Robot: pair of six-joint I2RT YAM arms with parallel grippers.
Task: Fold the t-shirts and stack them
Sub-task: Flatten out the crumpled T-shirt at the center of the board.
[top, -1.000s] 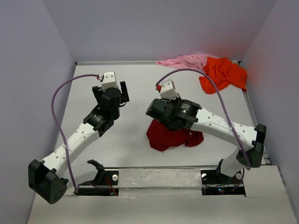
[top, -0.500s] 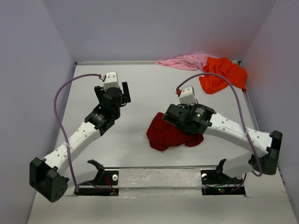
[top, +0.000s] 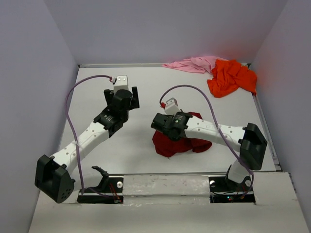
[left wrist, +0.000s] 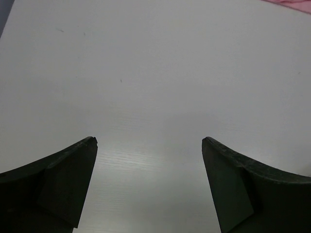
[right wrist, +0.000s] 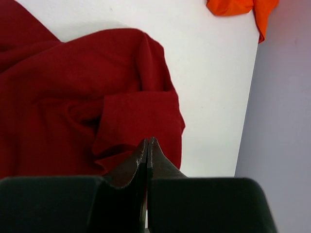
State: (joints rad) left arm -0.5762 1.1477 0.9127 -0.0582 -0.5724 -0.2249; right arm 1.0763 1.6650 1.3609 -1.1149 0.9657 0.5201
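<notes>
White table (top: 146, 87), pale lilac walls (top: 165, 29). The red shirt (top: 167, 143) lies crumpled near centre, with the orange shirt (top: 231, 77) and pink shirt (top: 192, 64) far right. The left gripper (left wrist: 149, 141) gapes over bare tabletop, and the right gripper (right wrist: 147, 141) is clenched over the red shirt.

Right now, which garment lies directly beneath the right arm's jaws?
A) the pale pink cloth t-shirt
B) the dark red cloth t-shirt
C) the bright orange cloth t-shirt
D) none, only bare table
B: the right wrist view shows the right arm's jaws closed over the crumpled dark red cloth t-shirt; the bright orange cloth t-shirt and pale pink cloth t-shirt lie apart by the back wall.
</notes>
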